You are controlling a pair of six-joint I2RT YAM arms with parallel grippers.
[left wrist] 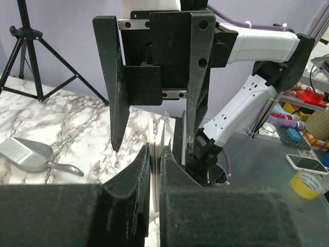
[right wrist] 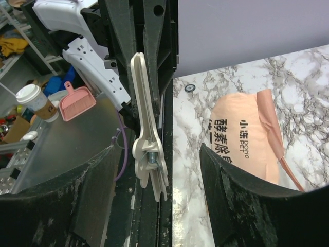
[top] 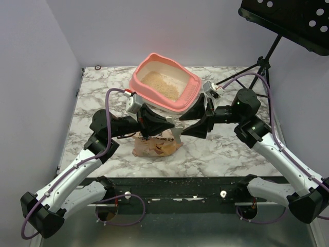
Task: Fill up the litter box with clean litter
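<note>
Left claw: pinched together on a cream spring clip, gripping its flat handles. Clip stands upright; metal spring visible at its middle.

Right claw: fingers apart, facing the left claw head-on, with the clip between them. No contact seen on either pad.

Below the claws, lower centre of the top view: peach litter bag lying flat on the marble desk. Print reads "DONG PET" beside Chinese characters, partly cut off by a fold.

Behind the claws, upper centre: litter box with a salmon rim and cream inside. Clean litter covers its floor in a thin pale tan layer.

Left wrist view, lower left: grey metal scoop on the desk, well apart from the claws.
</note>
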